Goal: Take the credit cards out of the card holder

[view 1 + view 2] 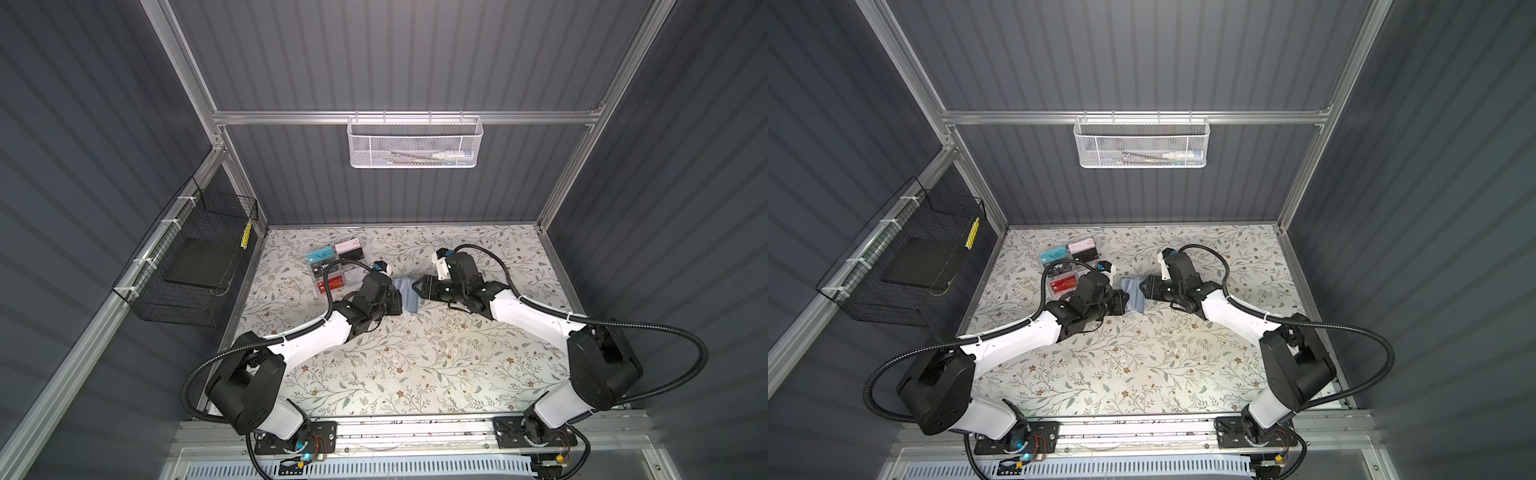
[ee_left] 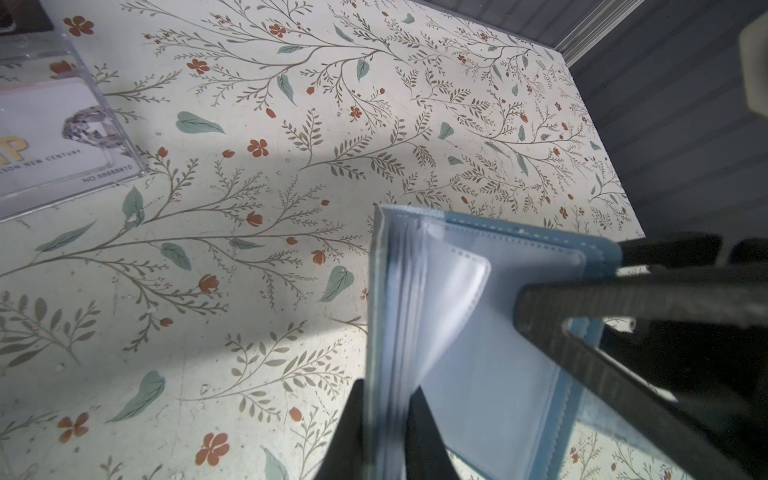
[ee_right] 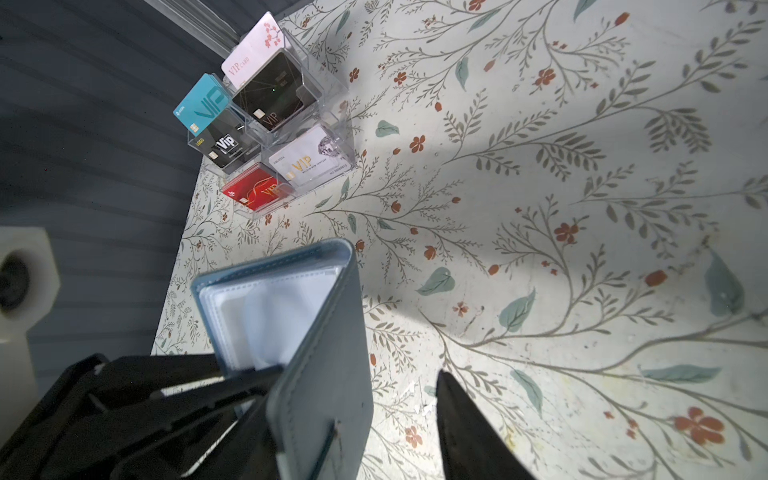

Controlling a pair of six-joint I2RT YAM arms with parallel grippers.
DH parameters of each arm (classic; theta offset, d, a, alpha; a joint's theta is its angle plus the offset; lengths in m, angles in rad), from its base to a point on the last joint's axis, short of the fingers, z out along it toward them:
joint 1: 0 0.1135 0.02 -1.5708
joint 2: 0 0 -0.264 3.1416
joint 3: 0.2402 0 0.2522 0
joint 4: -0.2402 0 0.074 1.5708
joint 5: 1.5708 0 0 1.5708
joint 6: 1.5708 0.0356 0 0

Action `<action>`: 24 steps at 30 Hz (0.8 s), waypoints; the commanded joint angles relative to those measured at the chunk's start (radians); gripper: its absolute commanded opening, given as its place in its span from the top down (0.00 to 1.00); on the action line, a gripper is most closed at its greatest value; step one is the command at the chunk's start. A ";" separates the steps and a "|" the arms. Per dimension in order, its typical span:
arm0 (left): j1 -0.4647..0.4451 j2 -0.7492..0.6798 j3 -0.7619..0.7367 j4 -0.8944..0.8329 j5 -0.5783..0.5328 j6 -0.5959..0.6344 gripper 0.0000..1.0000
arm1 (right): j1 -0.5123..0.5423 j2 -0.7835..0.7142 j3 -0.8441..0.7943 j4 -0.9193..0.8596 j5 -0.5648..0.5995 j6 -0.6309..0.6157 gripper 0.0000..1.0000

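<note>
Flowery bench [image 1: 415, 374]: left hand [image 2: 386, 399] clenched on the slate-blue leather folding card holder [image 2: 478, 353]; right hand [image 1: 417, 286] spread around its cover.

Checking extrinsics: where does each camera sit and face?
Top views: high over the arm bases, looking down on the floral table; both arms show, left gripper and right gripper meeting at the slate-blue folding card holder.
Left wrist: on its arm, looking along shut fingers into the holder's clear sleeves.
Right wrist: on its arm, looking past one finger toward the clear acrylic card rack.
Shared: both wrist views show holder and rack.
</note>
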 commanded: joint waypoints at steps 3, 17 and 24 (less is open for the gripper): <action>0.008 -0.011 0.036 -0.046 -0.087 0.029 0.95 | -0.006 -0.117 -0.029 0.029 -0.116 -0.011 0.56; 0.006 -0.011 0.002 0.037 0.022 -0.007 0.88 | -0.025 -0.057 0.004 0.051 -0.160 0.015 0.01; 0.006 -0.035 -0.008 0.023 -0.023 -0.002 0.88 | -0.022 -0.061 0.007 0.029 -0.133 0.010 0.01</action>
